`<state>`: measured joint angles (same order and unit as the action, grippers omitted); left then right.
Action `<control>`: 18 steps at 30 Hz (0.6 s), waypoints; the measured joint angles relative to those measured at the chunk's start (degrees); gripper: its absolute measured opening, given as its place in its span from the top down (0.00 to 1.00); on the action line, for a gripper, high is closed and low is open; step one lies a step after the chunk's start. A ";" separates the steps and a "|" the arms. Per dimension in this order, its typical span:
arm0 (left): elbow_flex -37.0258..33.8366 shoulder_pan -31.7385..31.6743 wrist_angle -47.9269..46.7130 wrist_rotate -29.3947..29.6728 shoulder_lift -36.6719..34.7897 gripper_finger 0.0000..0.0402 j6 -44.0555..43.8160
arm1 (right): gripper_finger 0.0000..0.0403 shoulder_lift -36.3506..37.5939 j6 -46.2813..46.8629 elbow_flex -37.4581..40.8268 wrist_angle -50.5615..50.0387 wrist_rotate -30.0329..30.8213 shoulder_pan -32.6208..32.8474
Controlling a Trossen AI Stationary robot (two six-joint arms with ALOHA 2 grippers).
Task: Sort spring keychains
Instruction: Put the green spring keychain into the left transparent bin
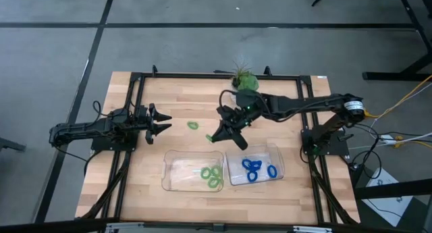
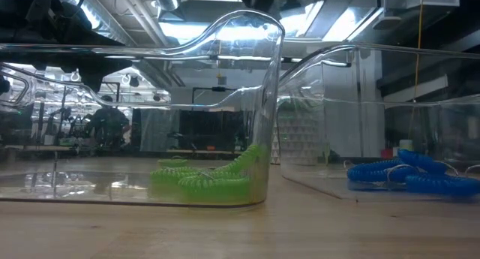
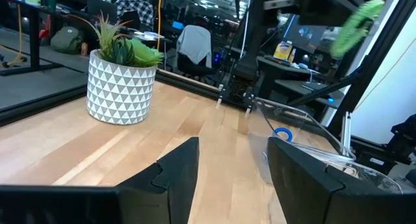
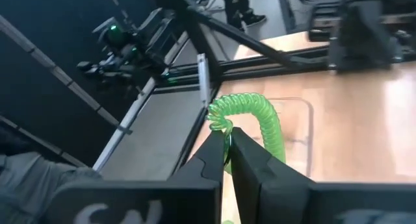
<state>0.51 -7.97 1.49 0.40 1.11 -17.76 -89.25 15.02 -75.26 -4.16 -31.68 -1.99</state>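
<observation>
My right gripper (image 1: 220, 133) hangs above the table between the loose keychain and the clear trays, shut on a light green spring keychain (image 4: 257, 117). That keychain also shows high up in the left wrist view (image 3: 356, 21). Another green keychain (image 1: 194, 125) lies flat on the wood. Several green ones (image 1: 212, 175) lie in the left tray (image 1: 177, 167) and several blue ones (image 1: 256, 169) in the right tray (image 1: 277, 155). My left gripper (image 1: 162, 121) waits open near the table's left side (image 3: 234, 172). My right gripper pinches the green keychain between its two fingertips (image 4: 209, 152) at one end of the coil (image 4: 222, 125). The rest of the coil arcs out in a loop (image 4: 268, 123) beyond the fingers. It is lifted clear of the table.
A potted plant in a white patterned pot (image 3: 120, 81) stands at the table's far edge (image 1: 243, 78). In the low view the green coils (image 2: 210, 180) and the blue coils (image 2: 412, 176) rest on the tray floors. Bare wood lies between my left gripper and the trays.
</observation>
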 joint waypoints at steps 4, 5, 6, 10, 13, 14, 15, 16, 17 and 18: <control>0.00 0.00 0.00 0.00 0.01 0.56 -0.02 | 0.96 0.00 -0.34 0.00 0.02 0.00 2.07; 0.00 0.00 0.00 -0.01 0.00 0.56 -0.02 | 0.96 0.00 -0.34 0.00 0.00 0.02 2.61; 0.00 0.00 0.01 0.00 0.01 0.56 -0.01 | 0.96 0.00 -0.37 0.00 0.01 0.02 3.11; 0.00 -0.02 -0.01 0.00 0.01 0.56 0.00 | 0.96 0.00 -0.43 0.00 0.00 0.04 4.79; 0.00 -0.01 0.01 -0.01 0.01 0.56 -0.02 | 0.96 0.00 -0.47 0.00 0.02 0.05 5.74; 0.00 0.00 -0.01 -0.01 0.01 0.56 0.00 | 0.96 -0.02 -0.52 0.00 0.00 0.06 5.98; 0.00 -0.01 -0.01 0.00 0.00 0.56 -0.01 | 0.96 -0.01 -0.70 0.00 -0.04 0.09 6.16; 0.00 0.00 0.00 -0.01 0.00 0.56 -0.02 | 0.96 -0.02 -0.89 0.00 -0.07 0.11 6.31; 0.00 0.00 -0.01 0.00 0.01 0.56 -0.02 | 0.96 -0.02 -1.12 0.00 -0.16 0.16 6.43; 0.00 0.00 -0.01 -0.02 0.01 0.56 0.00 | 0.96 -0.02 -1.38 0.00 -0.33 0.18 6.49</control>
<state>0.51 -7.97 1.48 0.38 1.13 -17.76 -89.27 13.64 -75.26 -4.50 -31.50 4.50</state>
